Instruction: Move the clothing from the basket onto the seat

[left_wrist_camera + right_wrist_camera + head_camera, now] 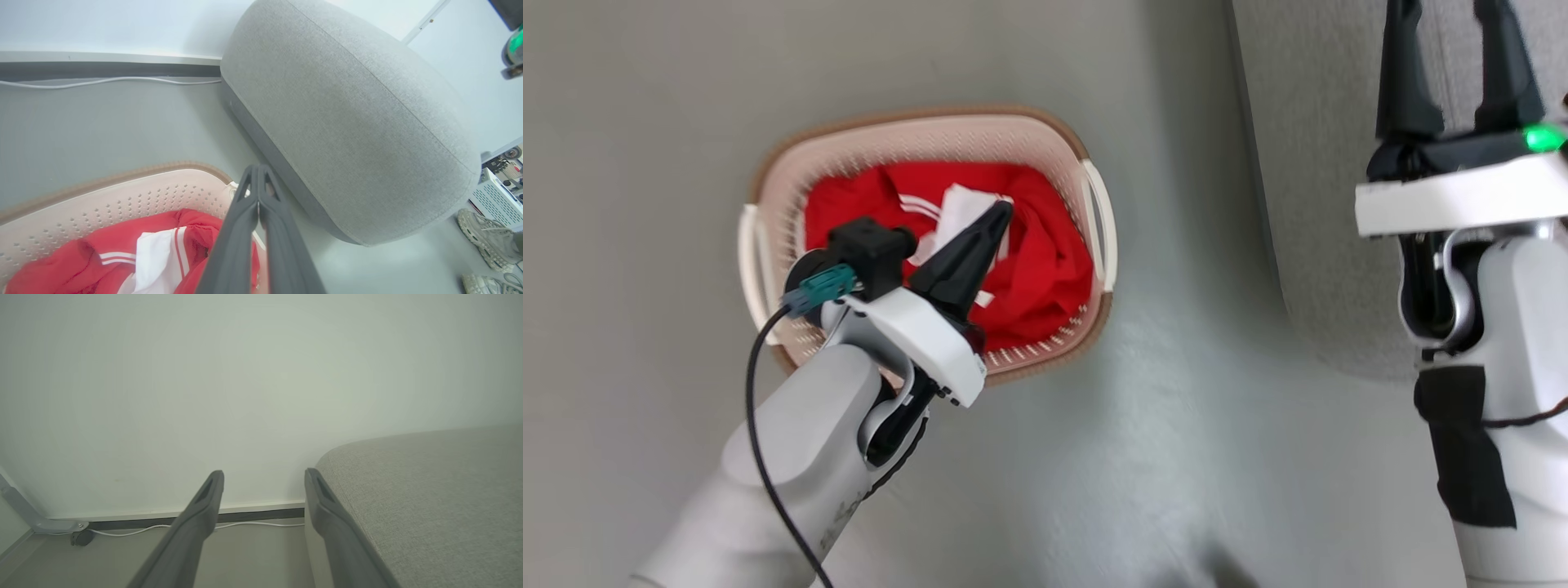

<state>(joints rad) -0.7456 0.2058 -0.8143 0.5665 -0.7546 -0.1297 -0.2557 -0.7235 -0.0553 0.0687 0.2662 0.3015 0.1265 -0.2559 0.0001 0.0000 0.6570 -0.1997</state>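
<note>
Red clothing (1045,269) with white stripes and a white patch lies bunched inside the cream basket (915,135), which stands on the grey floor. My left gripper (1001,214) hovers over the basket's middle, its fingers pressed together with nothing between them. In the left wrist view the shut left gripper (258,169) points past the basket rim (122,173) toward the grey sofa seat (351,122), with the clothing (122,249) below. My right gripper (1454,24) is held up at the far right over the seat (1323,163), open; the right wrist view shows its fingers (208,498) apart beside the seat (429,490).
A white cable (102,81) runs along the wall's dark skirting. Shoes (486,237) and a white perforated box (496,200) sit on the floor beyond the sofa. A grey bracket with a small wheel (79,535) stands by the wall.
</note>
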